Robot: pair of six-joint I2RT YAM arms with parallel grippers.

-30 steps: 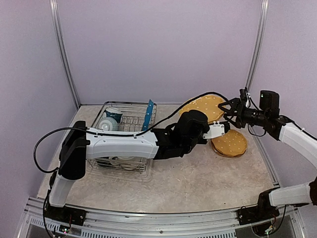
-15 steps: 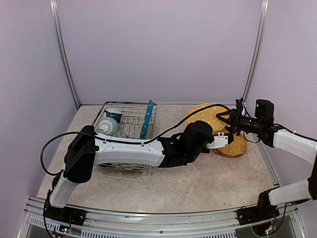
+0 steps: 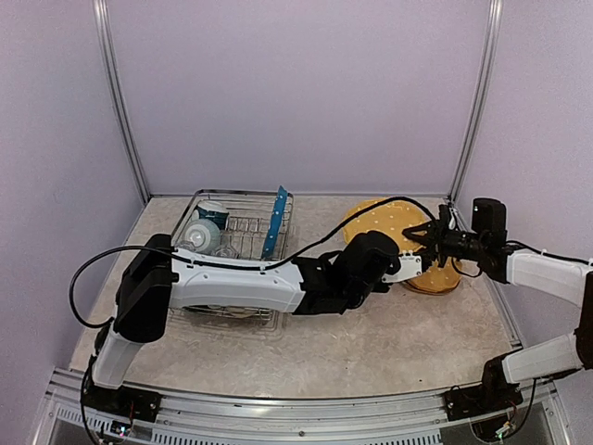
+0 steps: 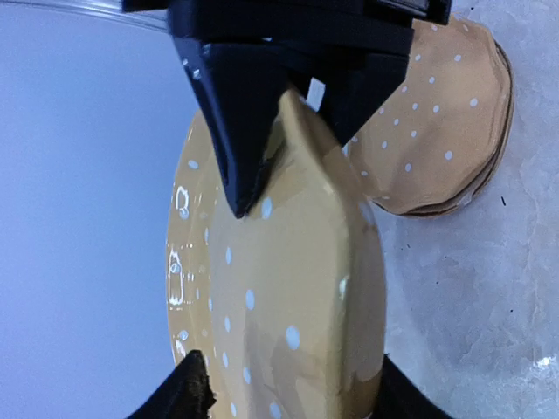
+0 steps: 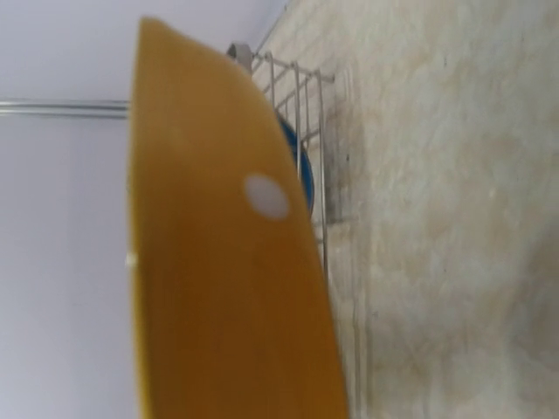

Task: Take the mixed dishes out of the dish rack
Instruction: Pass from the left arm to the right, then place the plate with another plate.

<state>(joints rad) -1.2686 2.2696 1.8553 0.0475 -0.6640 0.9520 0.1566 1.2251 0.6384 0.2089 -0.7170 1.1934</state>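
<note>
A yellow-orange white-dotted plate (image 3: 382,221) stands on edge above the table between both arms. In the left wrist view this plate (image 4: 288,288) sits between my left gripper (image 4: 293,388), whose fingertips stand apart on either side of it. My right gripper (image 3: 428,236) is shut on the plate's far rim, its black fingers (image 4: 236,131) pinching the edge. The plate (image 5: 218,288) fills the right wrist view and hides that gripper's own fingers. The dish rack (image 3: 232,197) stands at the back left with a blue plate (image 3: 276,221) upright in it.
A stack of yellow dotted plates (image 3: 437,276) lies flat on the table just under the right gripper. A navy mug (image 3: 213,213) and a pale round dish (image 3: 199,232) sit in the rack's left end. My left arm stretches across the rack's front.
The right gripper came in and down onto the plate's rim and closed on it. The left gripper's fingers have spread apart around the plate. The plate sank toward the stack.
</note>
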